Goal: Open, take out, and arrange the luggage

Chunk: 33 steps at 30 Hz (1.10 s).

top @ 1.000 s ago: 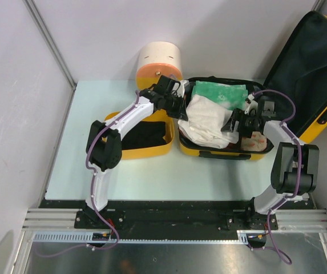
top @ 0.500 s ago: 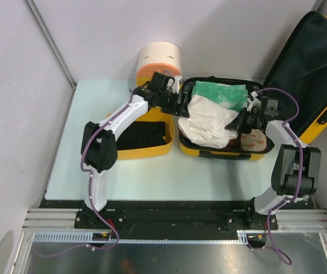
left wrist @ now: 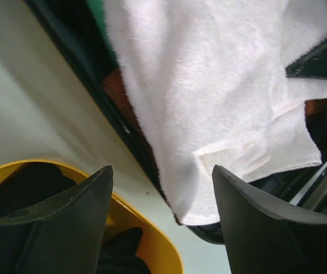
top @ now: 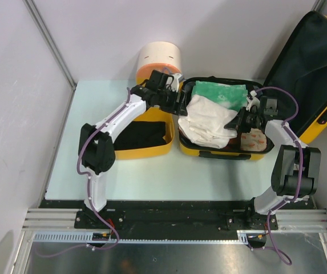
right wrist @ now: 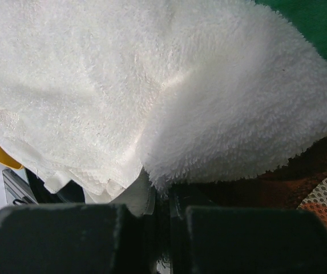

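The fluffy white towel (right wrist: 123,85) was pinched by the right pincer (right wrist: 162,214). The left pincer (left wrist: 160,177) was held spread, just beside the glossy yellow hard-shell luggage (top: 190,150).

From my overhead feed I see a pale mint-green table (top: 77,131) set into a corner of plain white walls. The left wall (top: 9,142) slants in towards the back wall (top: 220,34). A thin grey metal strip (top: 50,43) runs diagonally down the join between them to the table's far-left corner, and a second grey strip (top: 318,5) shows at the top right. Along the table's near edge lies a black base plate (top: 174,206), then silver aluminium rails (top: 49,218) and a pale slotted strip (top: 174,238). Below that, a brushed metal sheet (top: 180,260) fills the bottom of the view. The light is even and soft — shadows on the table are faint.
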Each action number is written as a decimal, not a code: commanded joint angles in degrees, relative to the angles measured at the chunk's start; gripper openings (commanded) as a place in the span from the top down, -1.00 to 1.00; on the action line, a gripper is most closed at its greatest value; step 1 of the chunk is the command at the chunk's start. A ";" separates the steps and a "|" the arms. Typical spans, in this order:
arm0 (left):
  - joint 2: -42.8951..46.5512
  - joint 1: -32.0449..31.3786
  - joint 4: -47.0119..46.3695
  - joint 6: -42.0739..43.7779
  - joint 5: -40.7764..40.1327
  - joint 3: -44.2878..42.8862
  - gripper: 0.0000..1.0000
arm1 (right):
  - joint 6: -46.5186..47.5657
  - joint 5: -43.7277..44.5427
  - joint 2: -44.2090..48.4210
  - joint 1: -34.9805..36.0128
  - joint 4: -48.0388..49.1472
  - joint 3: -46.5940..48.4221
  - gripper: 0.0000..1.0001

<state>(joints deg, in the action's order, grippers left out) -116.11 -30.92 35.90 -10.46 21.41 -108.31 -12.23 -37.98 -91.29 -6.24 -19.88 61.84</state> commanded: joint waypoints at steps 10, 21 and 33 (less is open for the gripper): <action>-1.13 -2.74 0.66 -3.87 5.40 1.17 -0.17 | -0.16 -0.08 0.41 0.97 1.16 2.84 1.00; -1.22 -3.45 0.93 -4.31 4.61 0.83 0.87 | 0.54 -0.52 0.76 0.88 0.81 2.84 1.00; 4.75 -3.45 1.19 2.19 5.13 -4.45 1.00 | 1.86 -0.35 6.99 0.70 1.33 4.77 1.00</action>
<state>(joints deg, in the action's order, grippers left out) -117.27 -34.00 37.78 -12.19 25.23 -108.66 -11.55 -37.43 -89.58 -5.78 -20.29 62.37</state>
